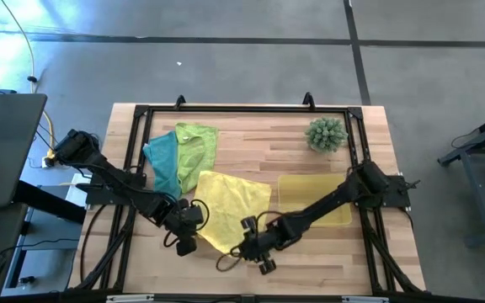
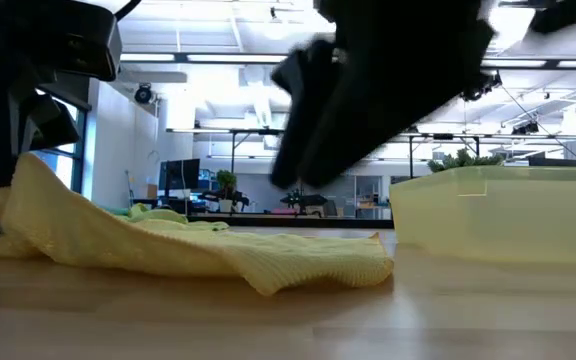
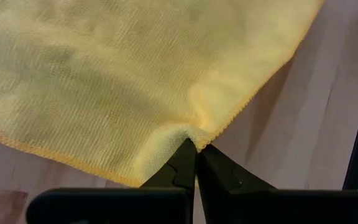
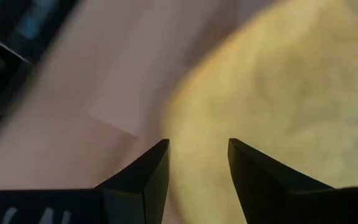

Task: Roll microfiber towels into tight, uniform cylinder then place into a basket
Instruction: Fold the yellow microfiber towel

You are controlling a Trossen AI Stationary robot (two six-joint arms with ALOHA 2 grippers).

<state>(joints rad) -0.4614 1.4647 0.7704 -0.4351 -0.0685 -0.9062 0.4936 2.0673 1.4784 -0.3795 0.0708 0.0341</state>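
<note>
2 dark jointed arms, black cables looping alongside, black wedge-shaped pincer fingers

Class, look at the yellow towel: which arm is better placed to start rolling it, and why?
Probably the left. The left pincer is already shut on the yellow towel at its edge, while the right pincer is open above the towel's near edge, gripping nothing.

Two dark arms' tools, left tool and right tool, flank a yellow towel spread on the wooden worktop.
</note>
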